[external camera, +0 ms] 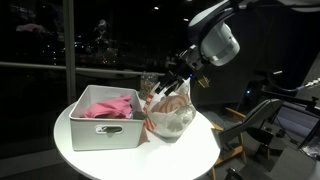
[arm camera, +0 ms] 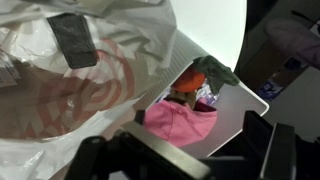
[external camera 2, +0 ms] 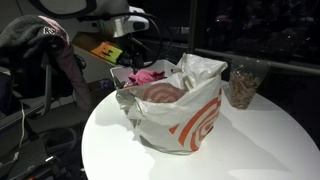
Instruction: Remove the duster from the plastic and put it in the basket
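Note:
A white plastic bag with an orange swirl (external camera: 170, 118) (external camera 2: 190, 115) stands on the round white table (external camera: 130, 160), right beside a grey-white basket (external camera: 100, 135). In the wrist view the bag (arm camera: 80, 70) fills the left side. The basket (arm camera: 235, 100) holds a pink cloth (arm camera: 180, 122) (external camera: 108, 105) (external camera 2: 150, 72) and, at one end, a round orange thing, a dark green cloth and shiny purple packaging. My gripper (external camera: 174, 80) (external camera 2: 135, 45) (arm camera: 185, 160) hovers above where bag and basket meet. Its fingers are spread, with nothing between them.
A clear jar with brown contents (external camera 2: 240, 85) stands behind the bag near the table's far edge. Chairs and equipment (external camera: 262, 118) stand beside the table, and a chair draped with clothing (external camera 2: 40, 60) is close by. Dark windows lie behind.

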Controlling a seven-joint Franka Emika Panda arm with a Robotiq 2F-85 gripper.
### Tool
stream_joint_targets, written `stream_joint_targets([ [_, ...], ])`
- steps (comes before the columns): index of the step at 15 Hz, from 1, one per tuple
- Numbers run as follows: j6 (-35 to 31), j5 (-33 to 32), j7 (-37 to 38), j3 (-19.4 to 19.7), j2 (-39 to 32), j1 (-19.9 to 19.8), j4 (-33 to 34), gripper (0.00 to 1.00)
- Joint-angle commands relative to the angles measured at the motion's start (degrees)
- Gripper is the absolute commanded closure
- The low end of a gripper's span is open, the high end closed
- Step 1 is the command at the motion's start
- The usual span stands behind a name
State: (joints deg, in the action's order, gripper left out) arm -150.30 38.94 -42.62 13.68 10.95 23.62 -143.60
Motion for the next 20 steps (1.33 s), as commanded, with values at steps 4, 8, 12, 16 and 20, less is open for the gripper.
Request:
stream_joint_targets([
  [4,-0.8,8.3,-12.0,0.7,-16.9,-3.8,11.3,0.00],
  [8,-2.1,7.0,-11.9,1.8,-21.7,-5.8,11.9,0.00],
  [12,-8.1,8.2,-12.9,0.8,-26.5,-6.2,12.6,0.00],
  [16,-16.6,8.1,-12.8,-1.3,-33.1,-5.6,15.5,0.00],
  [20,-25.2,6.9,-11.5,-1.9,-38.6,-5.3,18.2,0.00],
])
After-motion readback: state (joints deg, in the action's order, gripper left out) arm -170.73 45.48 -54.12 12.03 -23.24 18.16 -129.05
